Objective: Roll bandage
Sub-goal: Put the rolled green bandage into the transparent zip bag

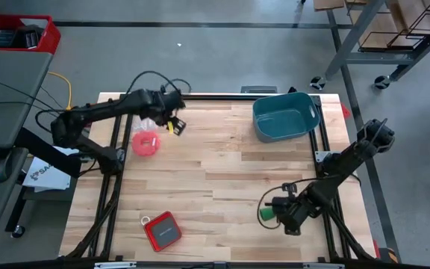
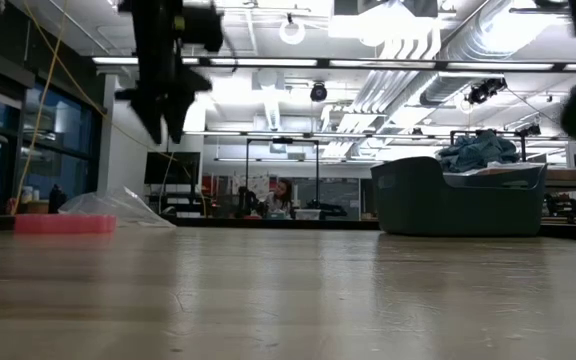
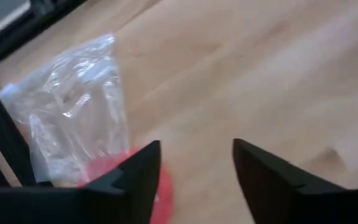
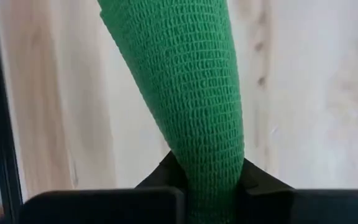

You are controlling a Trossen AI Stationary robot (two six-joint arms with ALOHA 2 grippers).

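R gripper [image 1: 284, 213] sits near the front R corner of the wooden table [image 1: 222, 172], fingers clamped on the green bandage [image 1: 266, 214]. High view: bandage shows as a small green lump at the gripper tip, pointing toward table centre. R wrist view: bandage [image 4: 185, 93] is a woven green band running up out of the R gripper [image 4: 207, 186], pinched between both dark fingers, light wood beneath it. Can't tell whether it touches the table.

L gripper [image 1: 173, 112] is over the back L part of the table, just beside the pink-red ring [image 1: 145, 143] and the clear plastic bag [image 1: 146, 124]. L wrist view: L gripper [image 3: 194, 168] fingers apart, nothing between them, only bare wood in the gap; bag [image 3: 73, 106] lies crumpled by the table edge w/ the ring [image 3: 148, 186] partly behind one finger. Low view: L gripper [image 2: 168, 105] hangs well above the tabletop, ring [image 2: 65, 224] flat on the wood, bag [image 2: 118, 208] right behind it.

Teal tub [image 1: 286, 116] at back R, well apart from both grippers; low view shows blue-ish cloth [image 2: 480, 152] heaped beyond its rim. Red case [image 1: 161, 229] lies near the front edge, L of centre. A person [image 2: 280, 198] is seated far off in the room behind.
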